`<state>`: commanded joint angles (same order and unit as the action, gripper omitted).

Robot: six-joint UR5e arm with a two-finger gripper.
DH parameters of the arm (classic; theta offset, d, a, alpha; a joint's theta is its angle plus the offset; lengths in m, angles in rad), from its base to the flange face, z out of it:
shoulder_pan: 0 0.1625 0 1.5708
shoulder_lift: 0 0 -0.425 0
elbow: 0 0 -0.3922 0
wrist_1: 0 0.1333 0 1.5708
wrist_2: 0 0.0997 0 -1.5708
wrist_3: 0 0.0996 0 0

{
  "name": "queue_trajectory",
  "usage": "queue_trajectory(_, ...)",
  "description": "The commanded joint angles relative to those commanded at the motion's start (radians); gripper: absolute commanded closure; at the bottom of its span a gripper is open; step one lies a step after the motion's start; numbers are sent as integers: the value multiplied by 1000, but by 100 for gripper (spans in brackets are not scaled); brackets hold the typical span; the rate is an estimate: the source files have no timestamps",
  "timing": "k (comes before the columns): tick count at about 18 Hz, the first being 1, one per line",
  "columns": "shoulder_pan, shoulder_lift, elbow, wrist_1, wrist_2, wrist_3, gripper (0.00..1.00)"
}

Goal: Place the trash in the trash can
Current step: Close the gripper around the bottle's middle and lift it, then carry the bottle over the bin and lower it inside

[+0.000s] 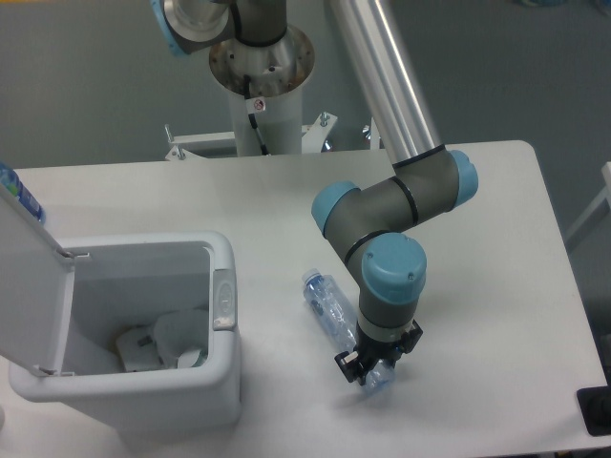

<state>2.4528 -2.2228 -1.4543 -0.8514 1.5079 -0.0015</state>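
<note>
Your trash can (143, 329) stands at the table's (496, 210) left side with its flip lid (33, 286) swung up and open. Inside on the bottom you can see pale crumpled pieces (167, 343), too indistinct to name. The crushed clear bottle (329, 307) lies on the table to the can's right, apart from it, cap end toward the can. Your gripper (366, 367) is down over the bottle's other end, fingers on either side and apparently clamped on it

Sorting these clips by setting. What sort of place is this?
Likely a robotics lab: an industrial arm bolted on a pedestal, a bare white table, and a staged trash can with bottle.
</note>
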Motion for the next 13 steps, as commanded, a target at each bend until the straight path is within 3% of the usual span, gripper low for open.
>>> queue_trajectory(2, 6, 31, 21, 0, -6, 0, 44)
queue_trajectory(4, 31, 81, 84, 6, -17, -14, 43)
queue_trajectory(8, 84, 189, 202, 15, -170, -29, 43)
queue_trajectory(13, 77, 261, 284, 149, -222, -26, 44)
